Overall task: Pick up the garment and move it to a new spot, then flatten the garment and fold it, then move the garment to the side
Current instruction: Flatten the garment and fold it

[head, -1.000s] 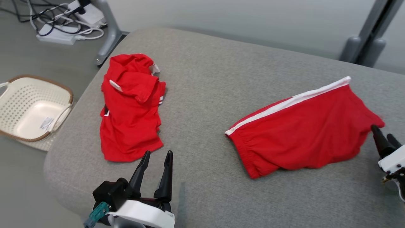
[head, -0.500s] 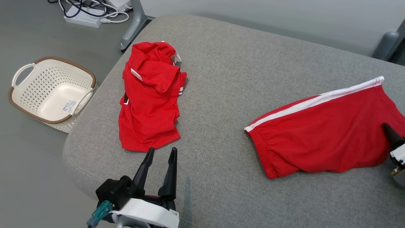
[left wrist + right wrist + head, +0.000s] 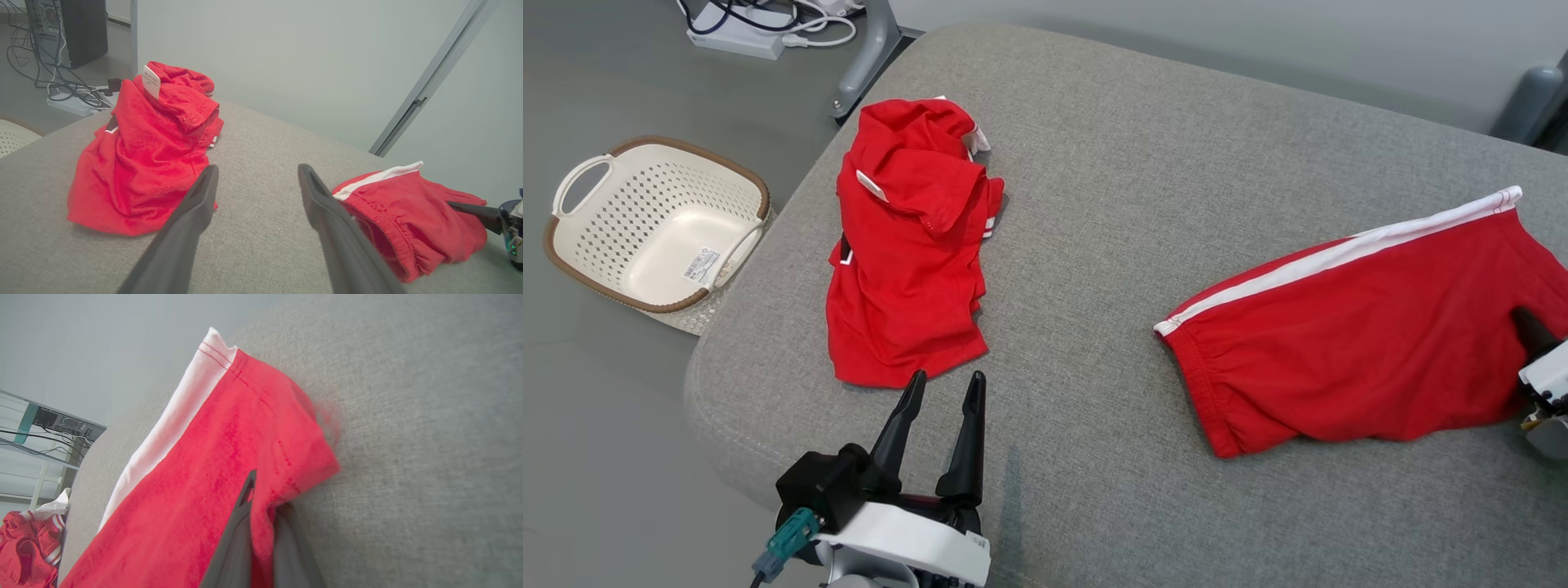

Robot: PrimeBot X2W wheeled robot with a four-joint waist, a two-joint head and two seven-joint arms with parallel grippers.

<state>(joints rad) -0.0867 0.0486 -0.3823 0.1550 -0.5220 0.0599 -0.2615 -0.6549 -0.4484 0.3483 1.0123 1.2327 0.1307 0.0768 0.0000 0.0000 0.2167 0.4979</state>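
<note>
Spanning most of the head view, a grey couch carries two red garments, well apart.

Shorts: on the couch's right side, spread fairly flat. The waistband faces the middle of the couch. A white stripe runs along the far edge. The right-hand end reaches the frame border.

Shirt: crumpled, on the left side near the couch edge. A white tag stands up from its upper folds.

Basket: cream, perforated, brown rim, on the floor to the left of the couch. It sits apart from both garments.

Left gripper: fingers spread, nothing between them. It sits over the near couch edge with its tips just short of the shirt's lower hem. No contact with the fabric is visible.

Right gripper: closed on the shorts at their right end. In the right wrist view the two fingers stand close together with a fold of red cloth pinched between them. One finger lies on top of the fabric. The other appears to sit beneath the fold, though blur at the hem prevents confirmation. The cloth around the grip lies on the couch.

Power strip: on the floor beyond the basket, with cables attached.
</note>
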